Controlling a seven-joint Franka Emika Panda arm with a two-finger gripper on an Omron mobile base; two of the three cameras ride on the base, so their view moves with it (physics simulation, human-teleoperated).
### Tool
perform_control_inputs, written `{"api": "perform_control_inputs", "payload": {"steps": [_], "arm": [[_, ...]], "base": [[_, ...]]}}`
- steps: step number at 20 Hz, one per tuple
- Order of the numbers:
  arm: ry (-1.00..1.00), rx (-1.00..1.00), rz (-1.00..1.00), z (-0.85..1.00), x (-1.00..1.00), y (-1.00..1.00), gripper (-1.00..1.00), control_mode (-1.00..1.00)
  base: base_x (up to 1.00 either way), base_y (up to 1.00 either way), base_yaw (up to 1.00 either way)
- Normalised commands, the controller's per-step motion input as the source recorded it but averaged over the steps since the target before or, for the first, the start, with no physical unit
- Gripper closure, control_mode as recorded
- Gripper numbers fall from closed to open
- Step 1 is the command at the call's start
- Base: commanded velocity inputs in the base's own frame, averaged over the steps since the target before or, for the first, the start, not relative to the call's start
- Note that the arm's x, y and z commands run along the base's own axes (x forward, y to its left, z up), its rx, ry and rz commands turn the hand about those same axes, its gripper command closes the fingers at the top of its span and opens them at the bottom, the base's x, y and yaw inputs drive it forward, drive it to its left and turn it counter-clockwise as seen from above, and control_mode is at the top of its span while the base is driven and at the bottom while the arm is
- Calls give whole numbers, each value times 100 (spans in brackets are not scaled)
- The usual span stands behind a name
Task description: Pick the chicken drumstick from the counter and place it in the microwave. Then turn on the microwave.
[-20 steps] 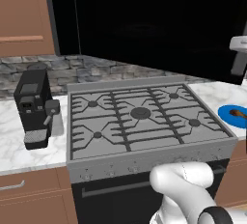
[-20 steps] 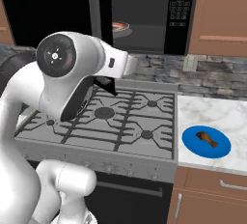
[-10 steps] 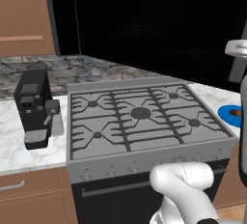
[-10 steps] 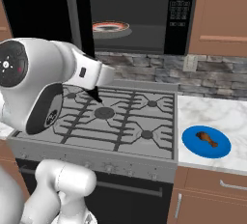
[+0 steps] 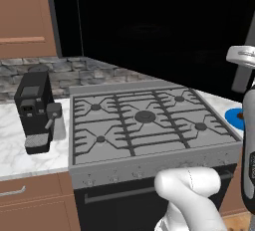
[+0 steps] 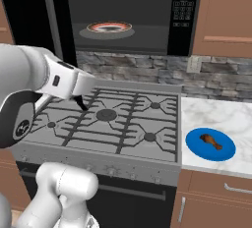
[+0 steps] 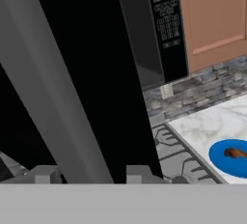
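A rendered kitchen: brown wooden cabinets, a grey stone backsplash, and a grey gas stove top (image 6: 110, 119) set between two stretches of white marble tabletop (image 6: 224, 119). On the left stretch stands a small black coffee machine (image 5: 35, 110). Above the stove hangs the microwave (image 6: 128, 13), its door swung wide open to the left, a round turntable plate (image 6: 109, 27) showing in the grey interior and the button panel (image 6: 183, 6) at its right edge.

The chicken drumstick (image 6: 211, 141) lies on a blue plate (image 6: 210, 144) on the tabletop right of the stove, well apart from the arm; the hand view catches it too (image 7: 236, 154), low at the right.

The pincer (image 7: 91, 174) sits just beside the long grey bar handle (image 7: 53, 88) of the open door, its two fingertips (image 7: 139, 174) close on either side of the bar; it looks pressed together about the handle, though the contact itself is hard to make out.

The drumstick is likely light, slightly soft and a bit slick, tapering from a thick meaty end to a thin bone. Taking hold across the thick middle, jaws crosswise to its length, seems the safest grip; the shallow plate rim should not hinder a descent from above.
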Motion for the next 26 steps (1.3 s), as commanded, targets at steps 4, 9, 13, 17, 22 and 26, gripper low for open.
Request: {"api": "perform_control_inputs", "payload": {"steps": [4,9,13,17,22,26], "arm": [[0,0,-4,0,-42,-10,-100,-100],[0,3,-4,0,-32,-37,-100,-100],[0,7,-9,0,-44,-40,-100,-100],[-4,10,-5,1,-58,-32,-100,-100],[-15,3,0,3,-49,-26,-100,-100],[-24,-2,0,4,-14,-29,-100,-100]], "base": [[0,0,0],[0,0,0],[0,0,0],[0,0,0],[0,0,0],[0,0,0]]}}
